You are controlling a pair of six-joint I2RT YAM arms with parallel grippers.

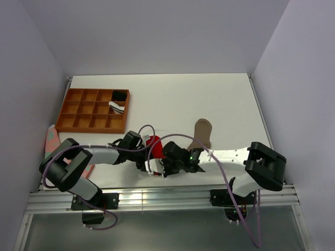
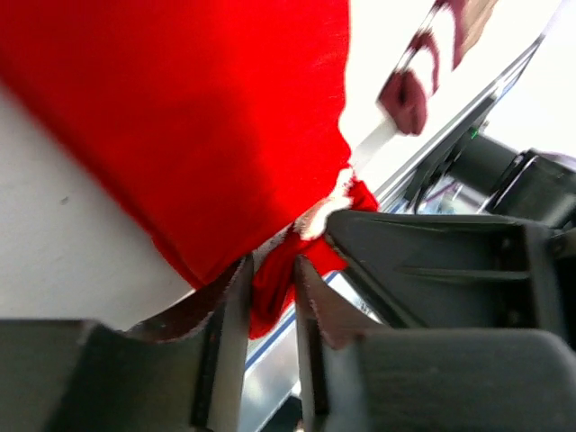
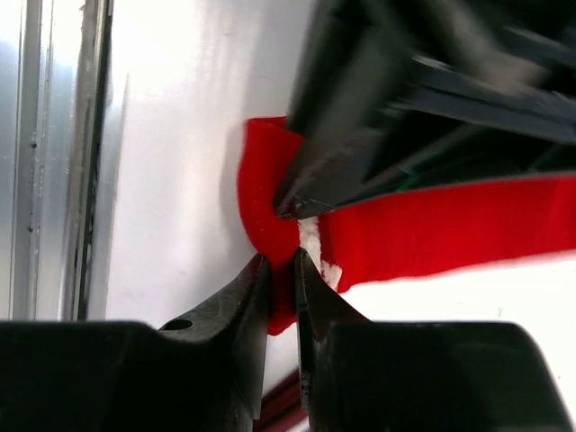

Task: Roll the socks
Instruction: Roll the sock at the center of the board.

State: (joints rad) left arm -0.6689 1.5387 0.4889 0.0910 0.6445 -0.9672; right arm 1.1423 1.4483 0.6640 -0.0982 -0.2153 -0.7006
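Observation:
The red sock (image 1: 153, 141) lies bunched near the table's front edge, between both grippers. In the left wrist view, my left gripper (image 2: 272, 265) has its fingers slightly parted, and a fold of the red sock (image 2: 180, 117) hangs loosely between them. My right gripper (image 3: 281, 256) is shut tight on a fold at the red sock's (image 3: 432, 229) edge, beside a white patch. From above, the left gripper (image 1: 147, 160) and the right gripper (image 1: 165, 166) almost touch. The tan sock (image 1: 202, 132) lies flat behind the right arm, and its striped cuff (image 2: 409, 90) shows blurred.
A brown wooden compartment tray (image 1: 78, 111) stands at the back left, holding a black item (image 1: 120, 95) and a white-and-black one (image 1: 116, 107). A pink and green cloth (image 1: 52, 138) hangs off the table's left edge. An aluminium rail (image 1: 157, 197) runs along the front.

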